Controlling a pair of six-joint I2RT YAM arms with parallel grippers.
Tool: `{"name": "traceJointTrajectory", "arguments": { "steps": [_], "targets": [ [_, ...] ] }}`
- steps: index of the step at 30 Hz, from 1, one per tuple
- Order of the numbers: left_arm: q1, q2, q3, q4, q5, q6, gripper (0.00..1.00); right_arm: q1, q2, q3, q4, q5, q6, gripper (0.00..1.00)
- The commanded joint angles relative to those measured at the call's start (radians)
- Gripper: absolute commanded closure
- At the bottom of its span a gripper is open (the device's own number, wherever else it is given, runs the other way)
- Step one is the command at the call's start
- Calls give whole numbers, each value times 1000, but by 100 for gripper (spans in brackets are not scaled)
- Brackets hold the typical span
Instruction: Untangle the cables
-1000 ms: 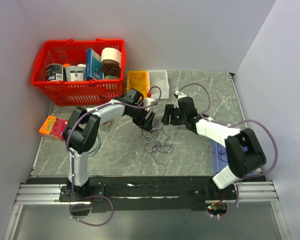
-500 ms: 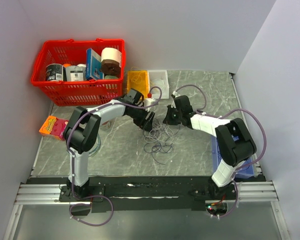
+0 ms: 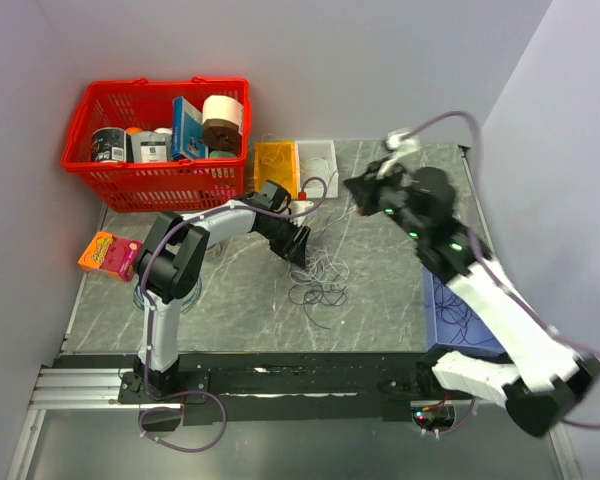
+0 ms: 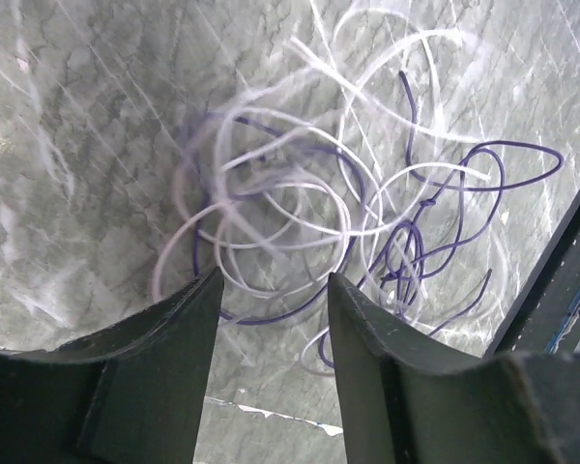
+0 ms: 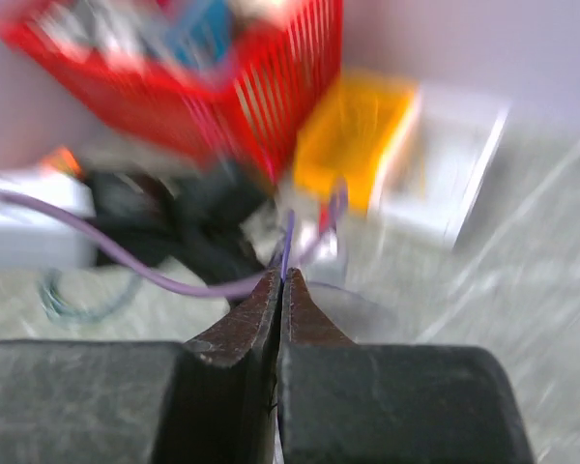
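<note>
The cables (image 3: 318, 285) lie as a heap of thin purple and pale white loops in the middle of the marble table; in the left wrist view the tangle (image 4: 367, 208) is just beyond my fingers. My left gripper (image 3: 298, 245) hovers low at the heap's upper left edge. It (image 4: 271, 285) is open, with loops of cable showing between the jaws. My right gripper (image 3: 358, 195) is lifted high above the table, behind and to the right of the heap. It (image 5: 282, 275) is shut, and a thin purple cable (image 5: 287, 242) runs out from between its tips.
A red basket (image 3: 160, 140) full of goods stands at the back left, with a yellow bin (image 3: 277, 165) and a white bin (image 3: 318, 160) beside it. An orange pack (image 3: 105, 252) lies at the left edge and a blue tray (image 3: 450, 320) at the right.
My right gripper shut beside the heap, then rose fast up and back to the right with a purple strand. The left gripper edged closer to the heap and its jaws narrowed.
</note>
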Motion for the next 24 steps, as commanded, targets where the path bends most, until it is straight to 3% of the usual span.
{"name": "traceJointTrajectory", "arguments": {
  "steps": [1,6,11,17,24],
  "targets": [
    [-3,-21,30,1,27,5,46,-1,-155,133,-103,91,-99,100],
    [-3,-30,36,3,17,8,44,-1,-186,353,-242,232,-145,100],
    [-3,-50,17,14,-1,17,43,-19,-157,532,-327,498,-247,100],
    [-3,-56,-9,41,-36,28,43,-35,-16,965,-432,523,-319,100],
    [-3,-64,-4,40,-50,43,42,-36,38,1104,-406,528,-366,100]
  ]
}}
